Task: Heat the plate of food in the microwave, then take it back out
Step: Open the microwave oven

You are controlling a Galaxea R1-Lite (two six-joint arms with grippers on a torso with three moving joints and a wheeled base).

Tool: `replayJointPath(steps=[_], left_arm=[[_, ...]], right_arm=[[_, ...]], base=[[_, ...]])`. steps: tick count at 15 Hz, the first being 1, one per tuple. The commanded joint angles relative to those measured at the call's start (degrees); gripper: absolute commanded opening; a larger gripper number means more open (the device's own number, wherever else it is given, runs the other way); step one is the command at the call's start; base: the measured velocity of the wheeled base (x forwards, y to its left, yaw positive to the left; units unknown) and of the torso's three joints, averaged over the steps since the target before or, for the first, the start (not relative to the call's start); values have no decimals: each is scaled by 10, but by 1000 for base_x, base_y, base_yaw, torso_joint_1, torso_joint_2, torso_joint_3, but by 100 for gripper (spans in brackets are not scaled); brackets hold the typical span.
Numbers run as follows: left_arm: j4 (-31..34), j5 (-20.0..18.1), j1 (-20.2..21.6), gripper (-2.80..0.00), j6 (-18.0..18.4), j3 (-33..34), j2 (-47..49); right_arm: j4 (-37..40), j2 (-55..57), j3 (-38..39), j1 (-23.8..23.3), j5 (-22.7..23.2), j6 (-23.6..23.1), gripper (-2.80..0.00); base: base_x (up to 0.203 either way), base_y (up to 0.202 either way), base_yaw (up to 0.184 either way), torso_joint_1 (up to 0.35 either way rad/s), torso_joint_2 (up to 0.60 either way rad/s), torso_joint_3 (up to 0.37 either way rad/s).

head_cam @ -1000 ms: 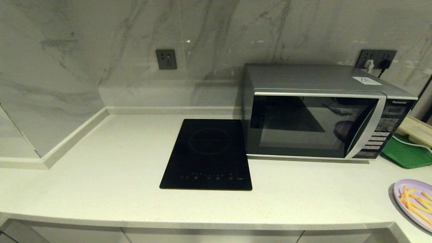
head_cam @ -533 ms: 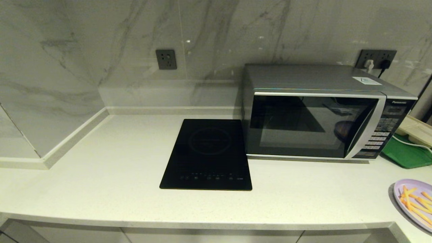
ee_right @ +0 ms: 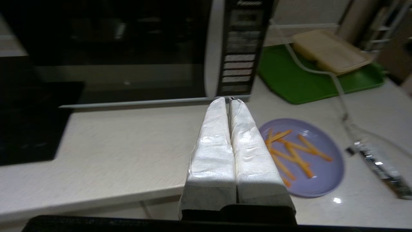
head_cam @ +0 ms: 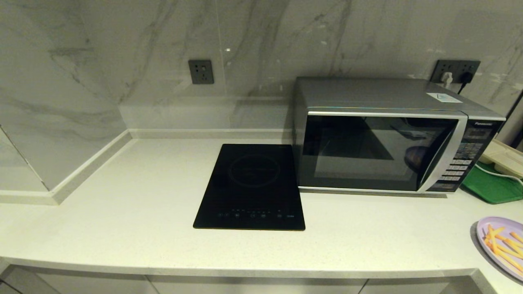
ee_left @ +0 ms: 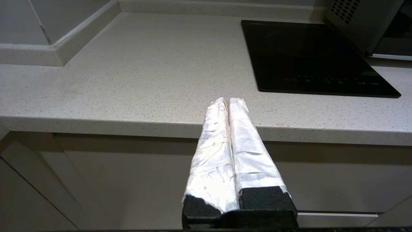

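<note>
Fries on the plate of food [ee_right: 302, 158] fan several ways, near the counter's [head_cam: 122, 228] front right corner. I see the microwave [head_cam: 384, 134], door shut and facing the front edge, marked Panasonic. My right gripper [ee_right: 228, 100] hovers pinched together beside the plate; my left gripper [ee_left: 228, 100] is likewise together above the front edge.

Closed microwave [head_cam: 392, 136] between induction hob [head_cam: 251, 187] and green tray [head_cam: 492, 185].

I see a pale speckled countertop [head_cam: 135, 212] carrying the induction hob [head_cam: 251, 188], the microwave [head_cam: 388, 139], a green tray [head_cam: 490, 188] and the plate of food [head_cam: 500, 245].
</note>
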Motion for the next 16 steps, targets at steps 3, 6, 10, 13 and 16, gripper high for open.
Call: replayJointPath(steps=[3, 6, 10, 13, 16], left_arm=[[0, 0, 0, -280, 0, 0, 0], [0, 0, 0, -280, 0, 0, 0], [0, 0, 0, -280, 0, 0, 0], [0, 0, 0, -280, 0, 0, 0], [0, 0, 0, -280, 0, 0, 0]], right_arm=[[-17, 239, -114, 33, -113, -52, 0], [-21, 350, -157, 86, -223, -60, 0], [-72, 493, -190, 143, -352, -26, 0], [-145, 575, -200, 154, -426, -17, 0], [-165, 621, -213, 149, -456, -15, 0]], base=[[0, 0, 0, 0, 0, 0], [0, 0, 0, 0, 0, 0], [0, 0, 0, 0, 0, 0], [0, 0, 0, 0, 0, 0], [0, 0, 0, 0, 0, 0]])
